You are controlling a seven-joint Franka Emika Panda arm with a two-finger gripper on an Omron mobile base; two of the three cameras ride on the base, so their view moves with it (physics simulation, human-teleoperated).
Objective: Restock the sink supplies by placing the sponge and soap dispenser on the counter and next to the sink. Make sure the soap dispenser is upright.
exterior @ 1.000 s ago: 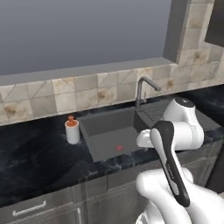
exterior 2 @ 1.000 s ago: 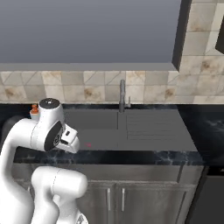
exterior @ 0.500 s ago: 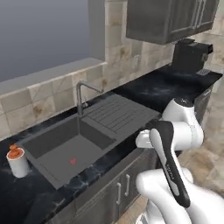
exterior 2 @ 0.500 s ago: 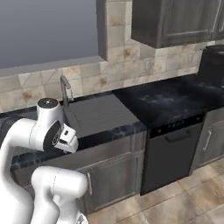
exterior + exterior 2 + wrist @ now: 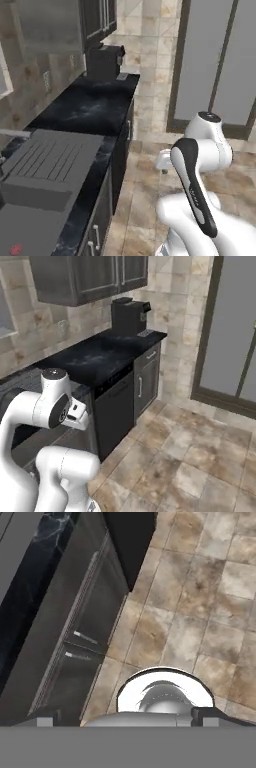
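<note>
Left base view shows our arm (image 5: 192, 185) folded over the tiled floor (image 5: 150, 185), just right of the tabletop (image 5: 85, 107). We take the sink (image 5: 35, 200) as our landmark: it sits at the lower left of this view, its ribbed drainboard (image 5: 55, 152) on the far side of the basin. Beyond the drainboard the black tabletop runs on to a dark coffee machine (image 5: 104, 61) at its far end, under dark wall cabinets (image 5: 97, 20). We see neither sponge nor dispenser on the stretch of tabletop in this view.

From the right base view, the tabletop (image 5: 100, 356) lies beyond our arm (image 5: 47, 406), with a black dishwasher front (image 5: 114, 406) under it and the coffee machine (image 5: 129, 315) at the far end. A tall grey door (image 5: 232, 331) stands across the floor (image 5: 190, 446), well away from the sink side.

Hand view looks down at the floor (image 5: 200, 602) beside the dark cabinet fronts (image 5: 75, 642) below the tabletop edge (image 5: 35, 567). Our claw (image 5: 125, 717) is spread wide, its two tips far apart at the bottom corners, with nothing between them.
</note>
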